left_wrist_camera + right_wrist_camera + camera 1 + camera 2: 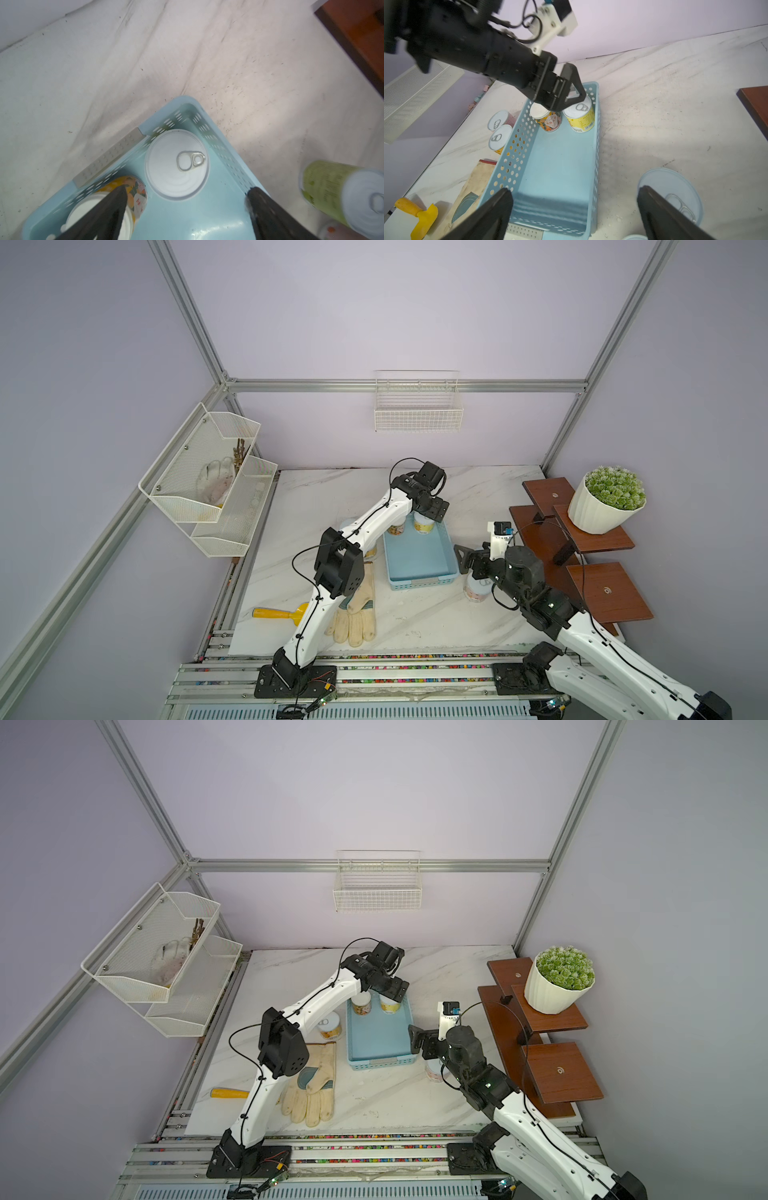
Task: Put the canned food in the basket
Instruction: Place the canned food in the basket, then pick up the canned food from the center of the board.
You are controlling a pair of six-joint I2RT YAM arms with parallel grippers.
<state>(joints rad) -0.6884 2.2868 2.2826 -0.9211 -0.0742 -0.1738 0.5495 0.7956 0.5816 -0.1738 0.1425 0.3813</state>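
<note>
Tins: six short round metal tins (579, 116) with white tops. Two sit inside the light blue slotted plastic basket (560, 166), at its far end; two just outside its left wall; two off its near right corner. All lids face up, axes vertical. Basket long axis runs front-to-back, away from the robot. Two grippers: left gripper (564, 99) over basket's far end, jaws spread wide, empty; right gripper (576, 192) by basket's near right corner, jaws spread wide, empty.
</note>
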